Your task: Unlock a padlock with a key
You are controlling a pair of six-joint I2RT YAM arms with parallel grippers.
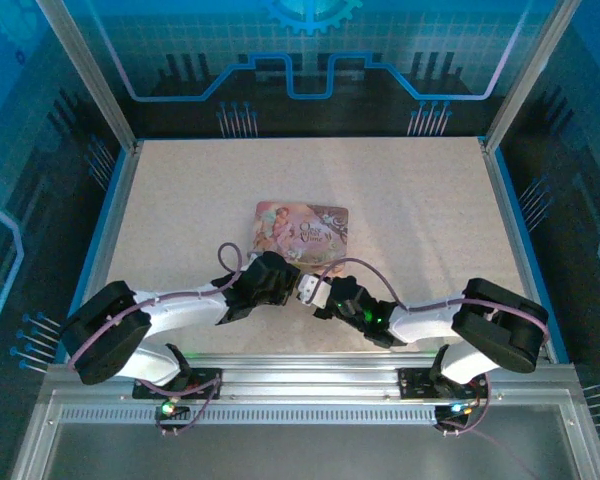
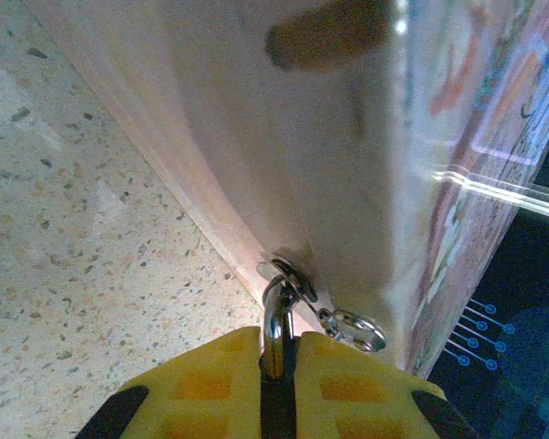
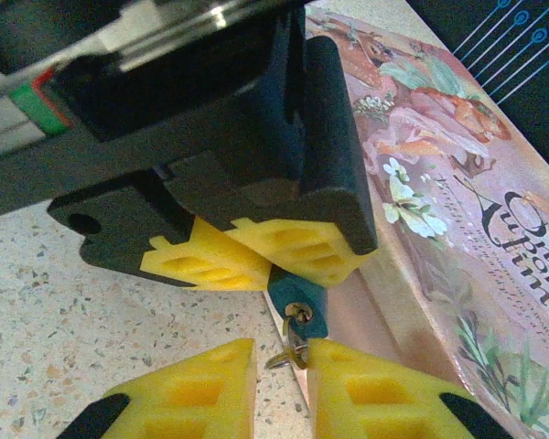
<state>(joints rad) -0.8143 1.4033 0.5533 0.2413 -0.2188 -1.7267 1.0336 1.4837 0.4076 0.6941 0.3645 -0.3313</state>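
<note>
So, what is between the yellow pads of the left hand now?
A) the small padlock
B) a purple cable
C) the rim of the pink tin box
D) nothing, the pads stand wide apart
A: in the right wrist view the left hand pinches the teal padlock beside the pink tin box, and the left wrist view shows the shackle running between the closed pads.

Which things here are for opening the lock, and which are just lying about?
For the job:
- padlock, pinched in the left fingers
- key, at its keyhole, between the right fingers

Just lying about:
- pink tin box
- speckled table
</note>
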